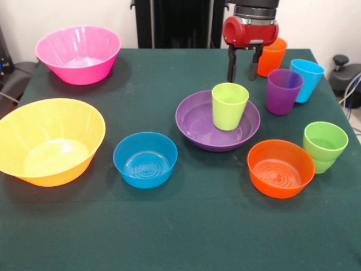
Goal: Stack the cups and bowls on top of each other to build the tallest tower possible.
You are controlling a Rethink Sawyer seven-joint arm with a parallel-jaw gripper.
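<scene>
My gripper (243, 72) hangs open, empty, at twelve o'clock above the lime-yellow plastic cup (229, 105); descending could topple it.

No text, label, brand, number or sign can be read anywhere in the front view: the cups, the bowls, the worktop and the arm all show plain surfaces without any legible marking.
</scene>
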